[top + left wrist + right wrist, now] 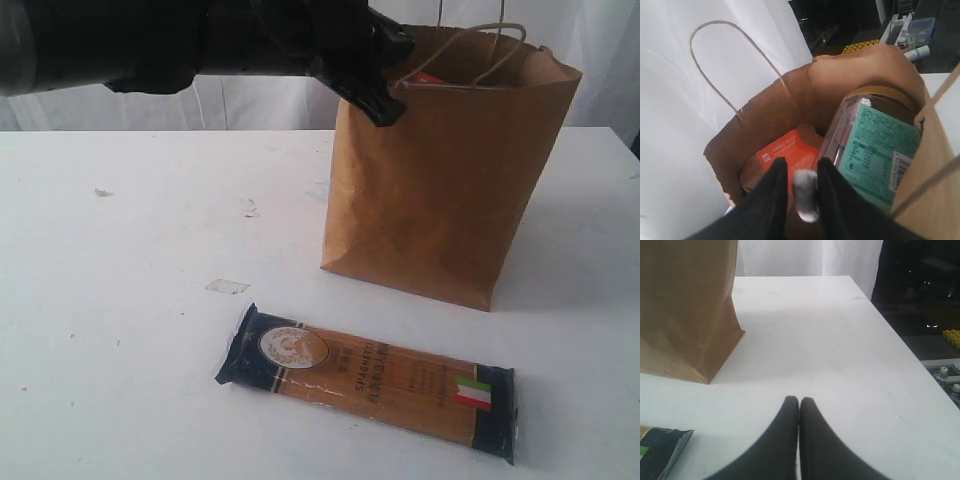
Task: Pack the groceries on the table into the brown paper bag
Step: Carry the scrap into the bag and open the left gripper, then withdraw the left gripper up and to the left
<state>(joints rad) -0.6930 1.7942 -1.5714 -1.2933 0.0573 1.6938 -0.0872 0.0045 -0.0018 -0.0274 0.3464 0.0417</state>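
Your spaghetti pack (370,380) lies on the table (130,300) before the paper bag (440,190). Inside the bag, a jar (875,145) sits beside the pouch (785,152).

Glossy black arm (120,40) with bulky rounded housing; smooth black jaws taper to blunt tips.

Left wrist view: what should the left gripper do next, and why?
Probably draw the empty left gripper back: it hangs over the open brown paper bag, above the orange-labelled pouch and a jar. The spaghetti pack lies outside, for later.
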